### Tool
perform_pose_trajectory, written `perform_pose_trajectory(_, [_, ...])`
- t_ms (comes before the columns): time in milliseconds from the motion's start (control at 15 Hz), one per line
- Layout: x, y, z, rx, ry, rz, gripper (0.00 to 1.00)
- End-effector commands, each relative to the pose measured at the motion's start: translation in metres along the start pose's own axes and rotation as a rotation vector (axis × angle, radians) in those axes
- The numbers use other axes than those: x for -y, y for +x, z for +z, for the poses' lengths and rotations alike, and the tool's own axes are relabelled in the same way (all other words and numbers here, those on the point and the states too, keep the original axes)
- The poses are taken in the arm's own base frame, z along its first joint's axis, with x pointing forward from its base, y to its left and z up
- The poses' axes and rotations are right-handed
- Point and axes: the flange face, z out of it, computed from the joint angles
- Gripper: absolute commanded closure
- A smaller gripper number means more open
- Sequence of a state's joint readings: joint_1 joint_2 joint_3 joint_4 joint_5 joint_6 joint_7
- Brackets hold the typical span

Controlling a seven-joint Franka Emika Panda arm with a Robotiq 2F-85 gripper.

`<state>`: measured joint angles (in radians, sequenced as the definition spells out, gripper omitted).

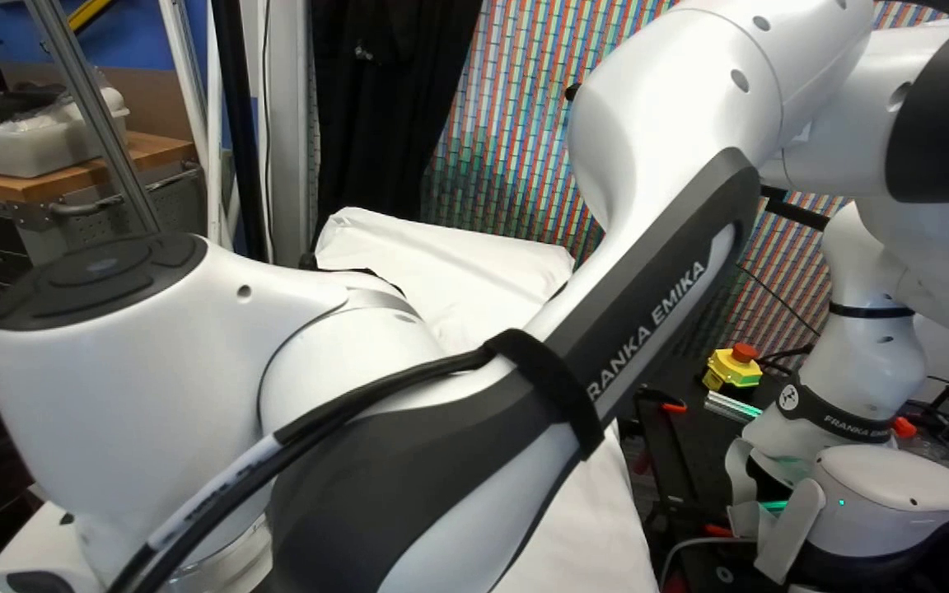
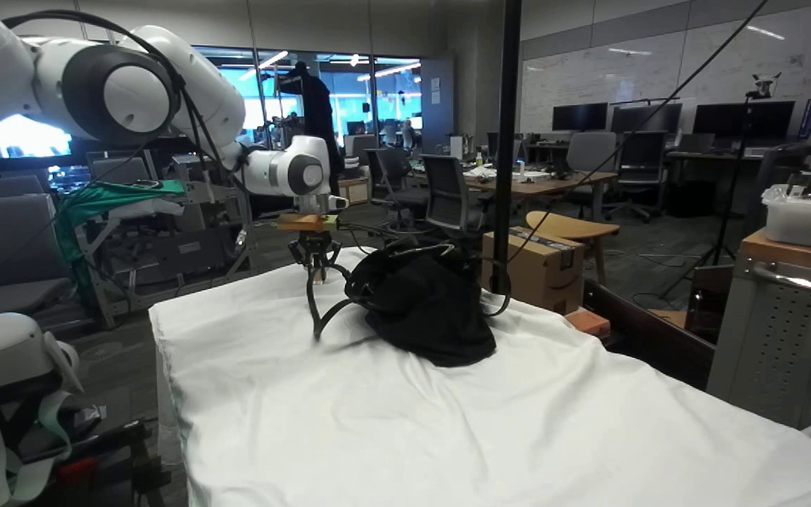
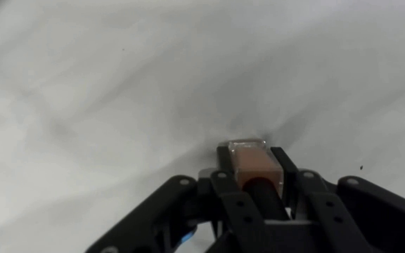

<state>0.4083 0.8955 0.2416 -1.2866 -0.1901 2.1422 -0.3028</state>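
A small clear bottle point(image 3: 257, 163) with pinkish-tan contents and a black cap stands between my fingers in the wrist view. My gripper point(image 3: 251, 153) is shut on it, with one black finger against each side. In an exterior view my gripper point(image 2: 315, 271) points straight down at the far left part of the white cloth point(image 2: 321, 408), and the bottle point(image 2: 319, 280) shows faintly at its tips. Whether the bottle touches the cloth I cannot tell. A black fabric bag point(image 2: 426, 303) with looped handles lies beside the gripper; one handle loop point(image 2: 312, 310) reaches in front of it.
A black upright post point(image 2: 506, 141) and a cardboard box point(image 2: 539, 271) stand behind the bag. A metal cart point(image 2: 764, 338) is at the right. Another white arm point(image 1: 862, 412) and a yellow emergency stop point(image 1: 732, 368) stand beside the cloth-covered table. My arm blocks much of that view.
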Motion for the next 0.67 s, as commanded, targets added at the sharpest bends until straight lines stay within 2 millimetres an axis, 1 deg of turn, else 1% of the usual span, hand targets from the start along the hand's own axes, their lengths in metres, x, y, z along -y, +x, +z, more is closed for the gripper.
perform_pose_trajectory(0, [-0.002,0.004,-0.002,-0.021,-0.041,-0.008,0.85])
perform_pose_trajectory(267, [-0.006,0.001,-0.01,-0.013,-0.036,0.01,0.85])
perform_pose_trajectory(400, [-0.012,-0.001,-0.017,-0.003,-0.031,0.034,0.85])
perform_pose_trajectory(600, [-0.026,-0.011,-0.033,-0.009,-0.041,0.084,0.85])
